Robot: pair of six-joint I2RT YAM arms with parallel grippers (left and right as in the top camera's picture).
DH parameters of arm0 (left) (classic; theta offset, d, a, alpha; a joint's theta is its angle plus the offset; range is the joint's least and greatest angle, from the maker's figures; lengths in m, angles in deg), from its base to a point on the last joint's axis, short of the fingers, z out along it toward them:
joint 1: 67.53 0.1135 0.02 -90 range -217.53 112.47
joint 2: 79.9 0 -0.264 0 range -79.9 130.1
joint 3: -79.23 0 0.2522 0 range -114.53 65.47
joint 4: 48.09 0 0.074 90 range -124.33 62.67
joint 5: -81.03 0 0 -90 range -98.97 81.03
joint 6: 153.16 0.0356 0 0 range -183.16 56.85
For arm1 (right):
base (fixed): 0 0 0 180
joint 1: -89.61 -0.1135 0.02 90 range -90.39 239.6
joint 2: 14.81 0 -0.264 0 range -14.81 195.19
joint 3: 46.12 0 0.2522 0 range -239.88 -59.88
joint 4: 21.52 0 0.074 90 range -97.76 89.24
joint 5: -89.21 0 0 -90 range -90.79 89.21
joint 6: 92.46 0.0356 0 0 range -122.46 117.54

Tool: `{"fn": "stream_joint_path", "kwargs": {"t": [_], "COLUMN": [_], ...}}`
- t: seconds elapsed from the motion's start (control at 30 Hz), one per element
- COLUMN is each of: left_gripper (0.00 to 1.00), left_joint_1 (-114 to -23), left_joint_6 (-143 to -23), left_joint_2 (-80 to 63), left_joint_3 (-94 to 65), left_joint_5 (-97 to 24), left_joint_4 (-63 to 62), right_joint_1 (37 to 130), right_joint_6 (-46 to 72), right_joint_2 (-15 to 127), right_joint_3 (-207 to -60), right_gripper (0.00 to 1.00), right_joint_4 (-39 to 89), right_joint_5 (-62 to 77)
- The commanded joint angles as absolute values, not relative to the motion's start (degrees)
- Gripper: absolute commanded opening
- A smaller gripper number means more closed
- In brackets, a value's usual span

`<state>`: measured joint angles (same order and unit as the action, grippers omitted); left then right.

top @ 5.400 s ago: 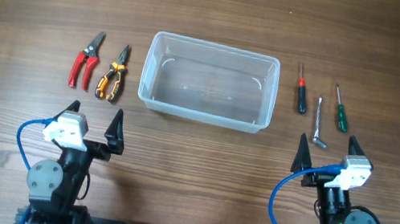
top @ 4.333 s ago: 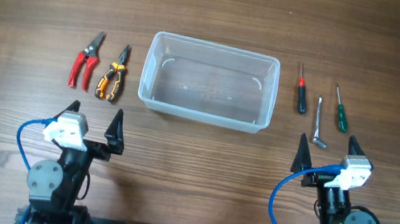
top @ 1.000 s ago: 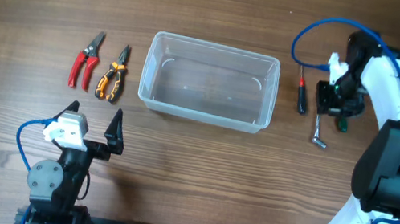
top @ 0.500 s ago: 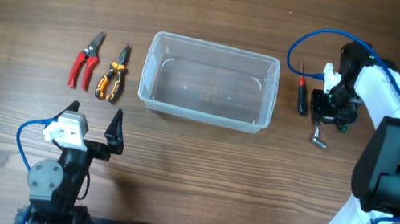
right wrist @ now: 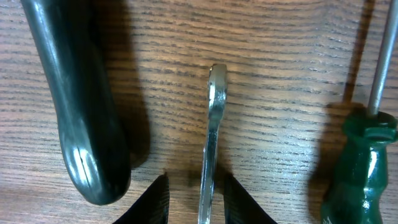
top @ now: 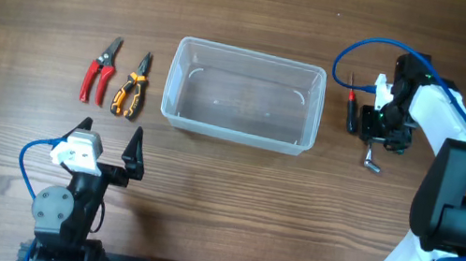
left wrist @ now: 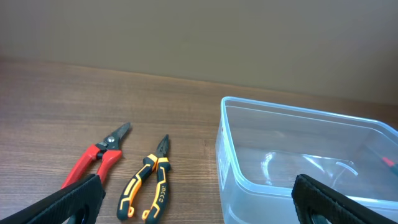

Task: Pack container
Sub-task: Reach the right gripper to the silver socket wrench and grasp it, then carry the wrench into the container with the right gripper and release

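The container (top: 174, 83) stands in the middle of the bench (top: 255, 1), with red-handled snips (top: 99, 68) and orange-and-black pliers (top: 133, 85) lying toward the left edge, and a black-handled screwdriver (top: 351, 112), a small wrench (right wrist: 211, 143) and a green-handled screwdriver (right wrist: 357, 168) in a row toward the right edge. The right pincer (right wrist: 196, 202) is down over that row, jaws slightly parted astride the wrench with a screwdriver close on either side; the left pincer (top: 111, 129) rests spread wide at the near edge. The bench is dark grained wood, with a plain beige wall (left wrist: 199, 31) behind it.
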<state>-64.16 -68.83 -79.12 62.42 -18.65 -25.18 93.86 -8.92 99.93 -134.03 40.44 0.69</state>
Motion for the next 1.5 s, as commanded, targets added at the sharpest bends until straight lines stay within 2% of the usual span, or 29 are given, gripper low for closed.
{"fn": "stream_joint_path", "kwargs": {"t": [0.0, 0.03, 0.17, 0.23, 0.5, 0.83, 0.93, 1.13, 1.2, 1.33, 1.47], "left_gripper": [1.0, 1.0, 1.0, 1.0, 1.0, 1.0, 1.0, 1.0, 1.0, 1.0, 1.0], "left_joint_1": [-64.49, -64.49, -64.49, -64.49, -64.49, -64.49, -64.49, -64.49, -64.49, -64.49, -64.49], "left_joint_6": [-67.93, -67.93, -67.93, -67.93, -67.93, -67.93, -67.93, -67.93, -67.93, -67.93, -67.93], "left_joint_2": [-79.62, -79.62, -79.62, -79.62, -79.62, -79.62, -79.62, -79.62, -79.62, -79.62, -79.62], "left_joint_3": [62.71, 62.71, 62.71, 62.71, 62.71, 62.71, 62.71, 62.71, 62.71, 62.71, 62.71], "left_joint_5": [-18.51, -18.51, -18.51, -18.51, -18.51, -18.49, -18.51, -18.51, -18.51, -18.51, -18.51], "left_joint_4": [-25.31, -25.31, -25.31, -25.31, -25.31, -25.31, -25.31, -25.31, -25.31, -25.31, -25.31], "right_joint_1": [93.97, 93.97, 93.97, 93.97, 93.97, 92.74, 89.48, 75.5, 71.45, 62.99, 59.34], "right_joint_6": [-8.5, -8.48, -8.42, -8.52, -8.79, -12.35, -18.82, -28.65, -31.1, -44.33, -51.41], "right_joint_2": [102.11, 102.11, 102.09, 102.09, 101.72, 95.01, 92.52, 88.45, 88.48, 88.93, 88.98], "right_joint_3": [-130.66, -130.68, -130.68, -130.68, -136.24, -166.77, -171.91, -173.15, -173.13, -172.76, -169.02], "right_gripper": [0.17, 0.13, 0.1, 0.04, 0.04, 0.04, 0.04, 0.04, 0.04, 0.04, 0.04], "right_joint_4": [40.36, 40.36, 40.71, 40.66, 45.6, 59.55, 60.66, 59.39, 59.48, 59.33, 56.36], "right_joint_5": [-0.01, -0.4, -0.38, -0.43, -1.72, 0.67, 7.35, 13.37, 14.26, 14.96, 14.94]}}
